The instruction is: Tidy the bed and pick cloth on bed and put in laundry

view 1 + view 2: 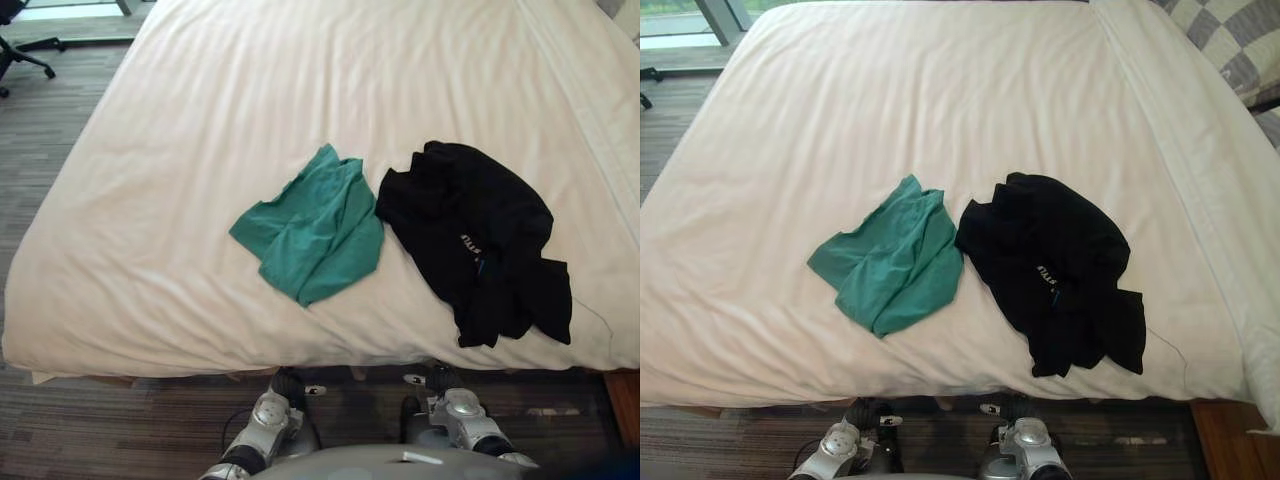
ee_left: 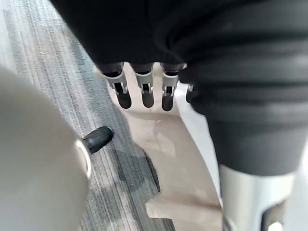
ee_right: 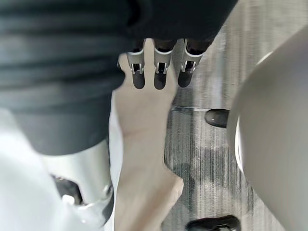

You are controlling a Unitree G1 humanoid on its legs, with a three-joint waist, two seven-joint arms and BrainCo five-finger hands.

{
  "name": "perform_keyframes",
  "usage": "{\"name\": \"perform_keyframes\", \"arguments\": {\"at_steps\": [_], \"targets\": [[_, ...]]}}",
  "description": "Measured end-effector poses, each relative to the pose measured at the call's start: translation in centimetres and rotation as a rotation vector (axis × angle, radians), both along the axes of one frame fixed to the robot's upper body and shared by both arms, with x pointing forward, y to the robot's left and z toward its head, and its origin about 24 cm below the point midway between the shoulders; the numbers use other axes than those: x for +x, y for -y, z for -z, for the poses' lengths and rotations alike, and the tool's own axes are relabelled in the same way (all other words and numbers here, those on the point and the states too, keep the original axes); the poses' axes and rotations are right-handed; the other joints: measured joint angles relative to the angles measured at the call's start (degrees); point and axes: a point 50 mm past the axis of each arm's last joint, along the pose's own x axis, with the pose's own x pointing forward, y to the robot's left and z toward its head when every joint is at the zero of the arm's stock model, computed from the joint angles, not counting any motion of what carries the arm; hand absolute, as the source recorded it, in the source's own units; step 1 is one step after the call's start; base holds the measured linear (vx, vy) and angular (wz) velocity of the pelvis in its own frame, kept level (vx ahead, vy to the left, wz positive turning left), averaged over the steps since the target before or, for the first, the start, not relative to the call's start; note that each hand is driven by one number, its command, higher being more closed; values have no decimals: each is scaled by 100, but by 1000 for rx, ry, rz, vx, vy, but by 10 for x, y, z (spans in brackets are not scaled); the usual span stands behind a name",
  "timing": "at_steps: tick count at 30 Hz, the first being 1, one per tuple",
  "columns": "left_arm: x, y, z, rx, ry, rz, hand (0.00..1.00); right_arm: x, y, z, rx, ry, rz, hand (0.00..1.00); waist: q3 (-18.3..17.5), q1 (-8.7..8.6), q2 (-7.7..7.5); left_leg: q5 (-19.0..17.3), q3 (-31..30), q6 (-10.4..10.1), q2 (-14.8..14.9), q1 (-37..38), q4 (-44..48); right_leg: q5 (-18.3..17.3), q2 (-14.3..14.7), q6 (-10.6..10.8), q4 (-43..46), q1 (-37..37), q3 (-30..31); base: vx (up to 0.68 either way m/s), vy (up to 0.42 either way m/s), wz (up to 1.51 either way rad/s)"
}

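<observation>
A crumpled green cloth [image 1: 312,227] lies on the white bed [image 1: 200,150], near the front edge and a little left of the middle. Beside it on the right, almost touching, lies a larger black garment [image 1: 475,240], bunched up with one end reaching toward the front right edge. My left hand [image 2: 147,94] hangs low beside the bed's side with its fingers straight and nothing in it. My right hand [image 3: 160,74] hangs the same way on the other side, fingers relaxed and holding nothing.
A checked pillow [image 1: 1230,40] sits at the bed's far right corner, with a folded band of white bedding [image 1: 1180,150] running down the right side. An office chair base [image 1: 22,55] stands on the grey carpet [image 1: 40,150] at the far left.
</observation>
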Motion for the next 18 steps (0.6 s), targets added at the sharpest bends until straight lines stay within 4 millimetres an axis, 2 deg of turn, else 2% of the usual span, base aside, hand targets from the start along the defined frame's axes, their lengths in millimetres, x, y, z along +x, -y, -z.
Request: {"name": "perform_keyframes", "arguments": {"at_steps": [2, 7, 10, 13, 16, 18], "targets": [[-2, 1, 1, -4, -8, -1, 0, -3, 6, 0, 3, 4, 56, 0, -9, -85, 15, -57, 8, 10, -121, 79, -10, -37, -87, 53, 22, 25, 160, 71, 100, -15], [-12, -2, 7, 15, -65, -4, 0, -18, 12, 4, 2, -16, 126, 0, -78, -105, 12, -62, 114, 122, -210, 429, -7, 57, -162, 123, -222, 421, 231, 172, 16, -14], [-19, -7, 9, 25, -96, -16, 0, -25, 14, 6, 5, -33, 141, 0, -174, -110, 13, -60, 130, 125, -164, 545, -4, 73, -101, 111, -207, 562, 225, 191, -61, 0], [-23, -10, 11, 18, -132, -52, 0, -31, 14, 9, 8, -58, 147, 0, -242, -95, 15, -64, 113, 116, 23, 680, -4, 152, 82, -10, -22, 652, 191, 77, -45, 20], [-23, -12, 11, 20, -137, -51, 0, -31, 13, 9, 22, -56, 171, 0, -270, -78, -28, -73, 108, 104, 25, 749, -4, 152, 79, -11, 21, 709, 195, 21, -10, 5], [-25, -13, 12, 21, -142, -58, 0, -35, 17, 10, 55, -53, 257, 0, -282, -75, -50, -79, 141, 97, 6, 828, -4, 159, 54, -22, 63, 729, 201, -41, 13, -12]]}}
